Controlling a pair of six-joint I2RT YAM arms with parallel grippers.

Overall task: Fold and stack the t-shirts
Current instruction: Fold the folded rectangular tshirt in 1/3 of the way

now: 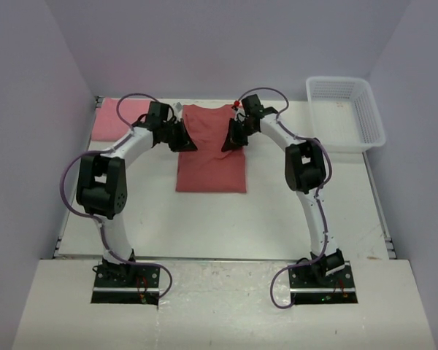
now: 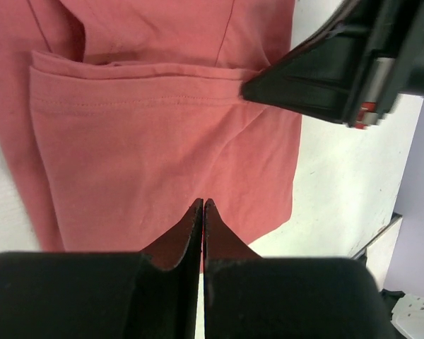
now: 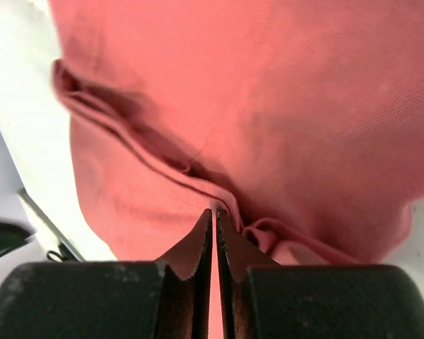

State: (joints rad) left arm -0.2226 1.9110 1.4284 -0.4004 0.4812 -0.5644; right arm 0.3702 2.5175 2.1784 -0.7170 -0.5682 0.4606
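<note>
The brick-red t-shirt [image 1: 212, 164] lies partly folded in the middle of the table, its sides turned in. The lighter pink t-shirt [image 1: 113, 120] lies folded flat at the far left. My left gripper [image 1: 182, 138] is at the red shirt's left edge. In the left wrist view its jaws [image 2: 203, 201] are shut over flat red cloth [image 2: 148, 134], with no cloth visibly pinched. My right gripper [image 1: 230, 138] is at the shirt's right edge. In the right wrist view [image 3: 215, 210] it is shut on a folded hem of the red shirt [image 3: 268, 106]. It also shows in the left wrist view [image 2: 246, 88].
A white lattice basket [image 1: 347, 113] stands at the back right. The white table [image 1: 204, 226] is walled by pale purple panels on three sides. Both arm bases sit at the near edge.
</note>
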